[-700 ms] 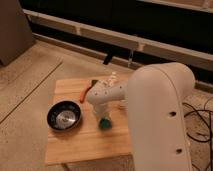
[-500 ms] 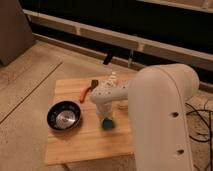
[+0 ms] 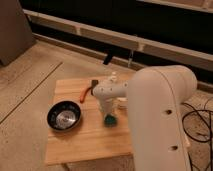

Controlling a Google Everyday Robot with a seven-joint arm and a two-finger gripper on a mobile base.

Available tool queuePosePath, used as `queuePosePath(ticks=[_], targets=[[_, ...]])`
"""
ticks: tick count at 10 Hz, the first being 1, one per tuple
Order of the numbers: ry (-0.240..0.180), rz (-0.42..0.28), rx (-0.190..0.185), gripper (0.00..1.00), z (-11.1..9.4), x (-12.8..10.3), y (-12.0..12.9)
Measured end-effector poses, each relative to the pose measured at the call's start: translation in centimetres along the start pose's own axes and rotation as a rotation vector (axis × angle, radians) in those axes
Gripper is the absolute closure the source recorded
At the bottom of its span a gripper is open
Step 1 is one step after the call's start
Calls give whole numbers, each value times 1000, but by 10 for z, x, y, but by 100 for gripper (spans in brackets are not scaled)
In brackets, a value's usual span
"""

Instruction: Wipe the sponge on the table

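The teal-green sponge (image 3: 110,120) rests on the light wooden table (image 3: 85,140), just right of its middle. My gripper (image 3: 109,114) comes straight down onto the sponge from above, at the end of the white arm (image 3: 155,110) that fills the right side of the view. The sponge's top is hidden under the gripper.
A black bowl (image 3: 64,116) with a shiny inside sits on the left part of the table. An orange-red handled tool (image 3: 87,91) lies near the far edge. Speckled grey floor surrounds the table, and cables (image 3: 200,125) lie to the right.
The sponge and gripper have shifted slightly toward the right and back on the tabletop. The bowl and the handled tool have stayed in place.
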Motion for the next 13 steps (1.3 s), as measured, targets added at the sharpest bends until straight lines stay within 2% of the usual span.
queuePosePath(ticks=[3, 7, 9, 13], targets=[[6, -8, 21, 100, 1, -20, -10], [-13, -33, 9, 100, 4, -57, -8], [-20, -64, 4, 100, 4, -74, 3], [-25, -146, -1, 100, 1, -104, 44]])
